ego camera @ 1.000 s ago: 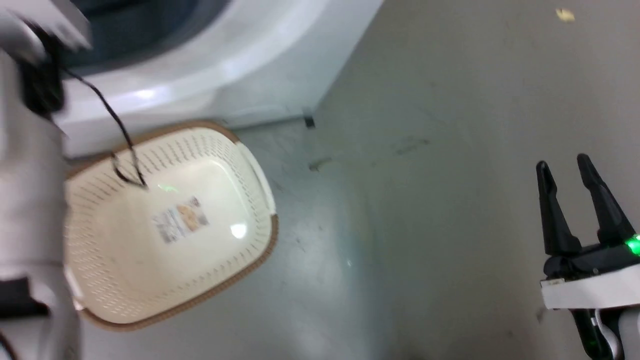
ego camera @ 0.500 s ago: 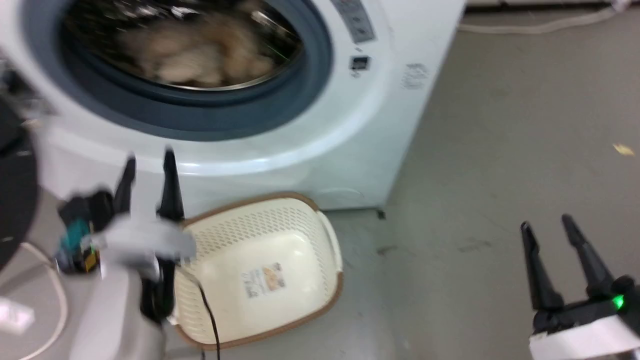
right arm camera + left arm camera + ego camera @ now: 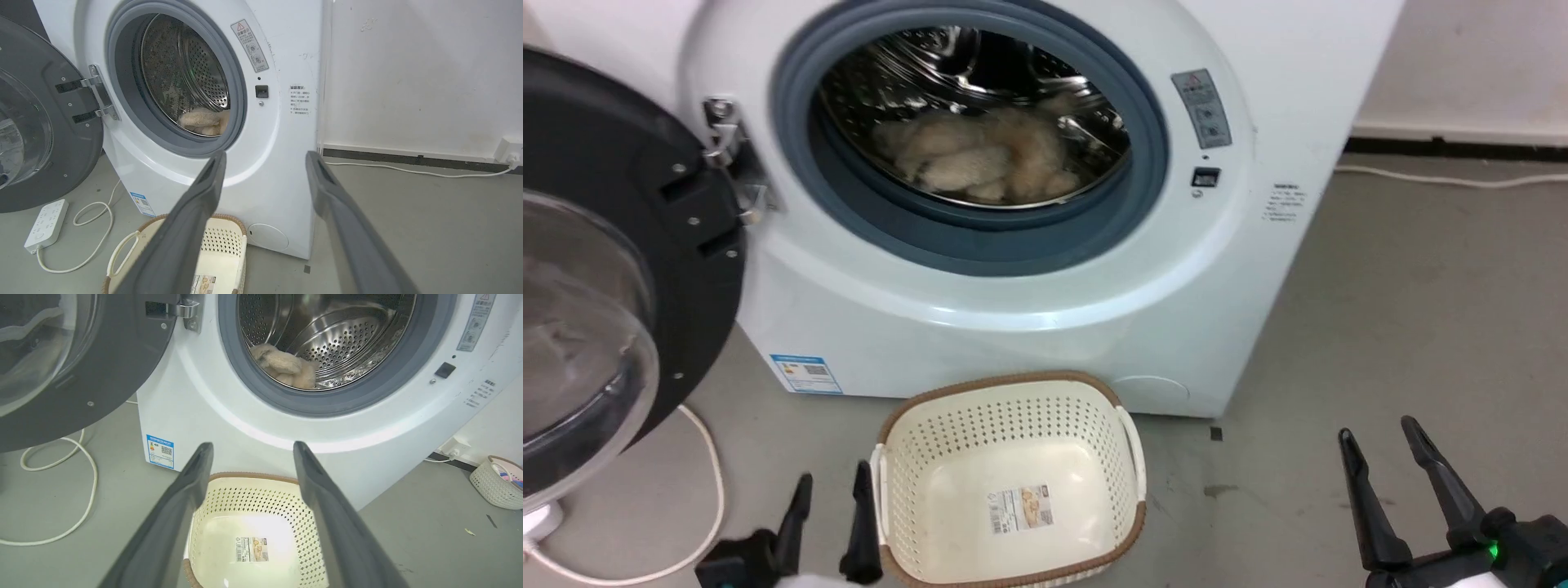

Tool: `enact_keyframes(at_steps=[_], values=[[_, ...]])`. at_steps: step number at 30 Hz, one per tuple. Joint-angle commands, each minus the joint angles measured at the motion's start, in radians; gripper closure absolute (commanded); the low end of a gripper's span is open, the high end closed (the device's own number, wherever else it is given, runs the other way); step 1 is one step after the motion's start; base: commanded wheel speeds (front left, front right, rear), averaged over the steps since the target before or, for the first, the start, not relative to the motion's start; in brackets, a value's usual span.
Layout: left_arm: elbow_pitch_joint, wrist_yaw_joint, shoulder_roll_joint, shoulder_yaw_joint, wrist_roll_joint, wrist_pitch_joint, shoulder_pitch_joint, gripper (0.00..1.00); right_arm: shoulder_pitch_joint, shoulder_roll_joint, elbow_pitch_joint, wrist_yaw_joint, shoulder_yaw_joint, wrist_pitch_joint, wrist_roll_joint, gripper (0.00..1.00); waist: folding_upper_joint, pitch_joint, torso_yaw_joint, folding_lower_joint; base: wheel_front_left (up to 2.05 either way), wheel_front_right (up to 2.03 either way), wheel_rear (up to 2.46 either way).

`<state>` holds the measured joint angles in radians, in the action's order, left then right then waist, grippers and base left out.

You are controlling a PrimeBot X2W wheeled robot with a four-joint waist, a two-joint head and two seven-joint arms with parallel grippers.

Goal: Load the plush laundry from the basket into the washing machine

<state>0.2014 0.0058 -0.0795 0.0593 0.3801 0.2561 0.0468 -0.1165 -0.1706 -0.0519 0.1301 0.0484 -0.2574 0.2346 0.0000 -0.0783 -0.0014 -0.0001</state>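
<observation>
Though both stand fully open, the left gripper [image 3: 833, 480] and right gripper [image 3: 1376, 430] hold nothing, sitting at eight and four o'clock of the basket [image 3: 1005, 382]. The plush laundry [image 3: 984, 155] lies low inside the washing machine [image 3: 1013, 327]. It is judged light, soft and compressible, and best pinched at a lobe.

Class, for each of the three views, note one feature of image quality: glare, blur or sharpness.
Head view: sharp, glints on the drum. Left wrist view: glare bleaches the basket floor. Right wrist view: close fingers soft, washing machine crisp.
</observation>
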Motion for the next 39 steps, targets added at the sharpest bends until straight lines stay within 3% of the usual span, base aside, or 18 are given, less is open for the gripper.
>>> enact_keyframes(at_steps=[1, 18, 19, 39], values=[[-0.013, 0.001, 0.005, 0.001, -0.001, 0.005, 0.015, 0.00, -0.016, 0.010, -0.003, 0.001, -0.003, -0.004, -0.008, 0.00, 0.0000, 0.013, 0.013, 0.0001, 0.00, 0.00, 0.00], [-0.141, -0.006, 0.029, -0.049, -0.049, 0.006, 0.083, 0.00, -0.028, 0.039, 0.004, 0.001, -0.013, -0.004, -0.021, 0.00, 0.0000, 0.034, 0.017, 0.0001, 0.00, 0.00, 0.00], [-0.155, -0.001, 0.029, -0.048, -0.044, 0.006, 0.085, 1.00, -0.028, 0.039, 0.004, 0.001, -0.013, -0.004, -0.021, 1.00, 0.0000, 0.033, 0.019, 0.0001, 0.00, 0.00, 0.00], [-0.156, -0.005, 0.028, -0.046, -0.086, -0.032, 0.058, 1.00, -0.001, 0.046, 0.009, 0.000, -0.016, 0.032, -0.042, 1.00, 0.0000, 0.039, 0.017, 0.0001, 0.00, 0.00, 0.00]])
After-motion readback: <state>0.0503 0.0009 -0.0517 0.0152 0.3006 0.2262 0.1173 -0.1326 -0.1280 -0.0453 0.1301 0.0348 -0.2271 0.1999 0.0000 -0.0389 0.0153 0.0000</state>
